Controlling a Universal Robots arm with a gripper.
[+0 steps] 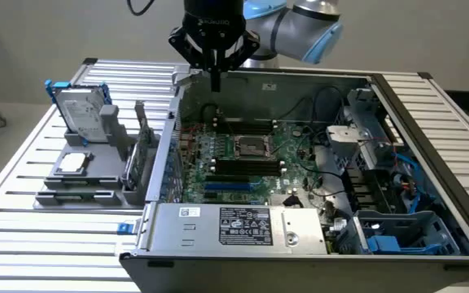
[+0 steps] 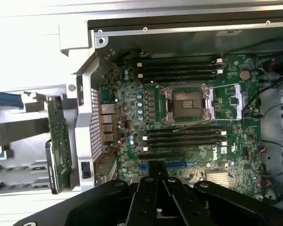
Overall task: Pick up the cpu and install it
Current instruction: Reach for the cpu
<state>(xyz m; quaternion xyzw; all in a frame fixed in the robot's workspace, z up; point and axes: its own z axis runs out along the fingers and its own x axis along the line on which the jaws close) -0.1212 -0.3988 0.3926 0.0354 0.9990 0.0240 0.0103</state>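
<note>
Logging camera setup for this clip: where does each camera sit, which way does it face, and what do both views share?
Exterior view: off the arm, raised, looking down slantwise at the table and open computer case; the arm and shut gripper show above the case's far edge.
Wrist view: on the wrist, looking down into the case at the green board; the gripper shows.
Shared: case, board, socket, gripper.

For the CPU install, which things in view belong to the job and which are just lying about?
Job:
cpu, lying on the grey holder
motherboard socket
pincer, shut, holding nothing

Lying about:
hard drive
upright circuit card
power supply
</note>
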